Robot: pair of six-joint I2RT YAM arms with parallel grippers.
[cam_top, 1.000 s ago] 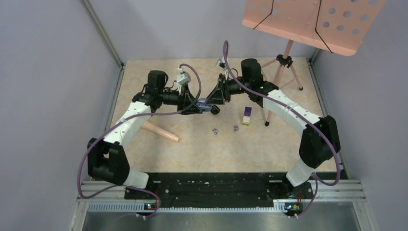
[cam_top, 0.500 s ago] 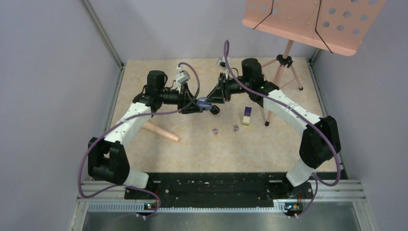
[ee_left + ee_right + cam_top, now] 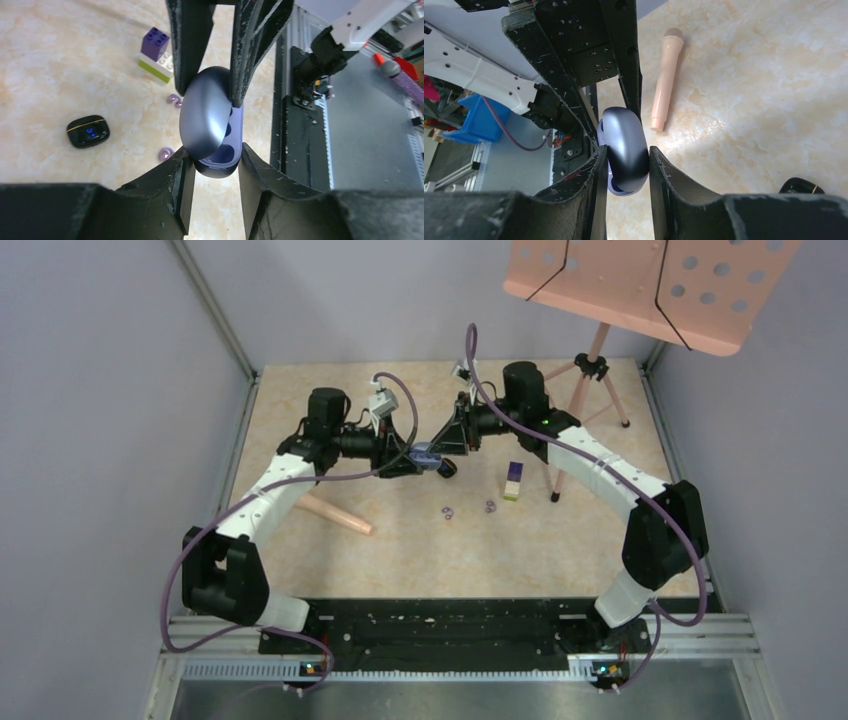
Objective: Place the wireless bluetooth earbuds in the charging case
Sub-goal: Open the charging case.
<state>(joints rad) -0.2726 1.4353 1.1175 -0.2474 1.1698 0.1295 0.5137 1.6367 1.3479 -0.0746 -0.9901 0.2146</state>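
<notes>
Its lid hides most of the charging case interior. The left gripper clamps its base and the right gripper its lid, left of the block. Two purple earbuds lie near the block. Positions are unchanged.

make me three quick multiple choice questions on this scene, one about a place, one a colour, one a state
1. Where do the two pale purple earbuds lie?
A. on the table, near the block
B. on top of the block
C. stacked on each other

2. What colour is the block's top layer?
A. red
B. black
C. purple

3. What state is the charging case in?
A. shut, lying flat
B. open, held in the air by the left pincer and the right pincer
C. open, with both buds seated

Key:
1 A: the top view shows them on the bare surface beside the block.
2 C: purple studs sit above white and yellow-green layers.
3 B: the lid stands away from the base, the sockets are empty, and both pincers clamp it.
</notes>
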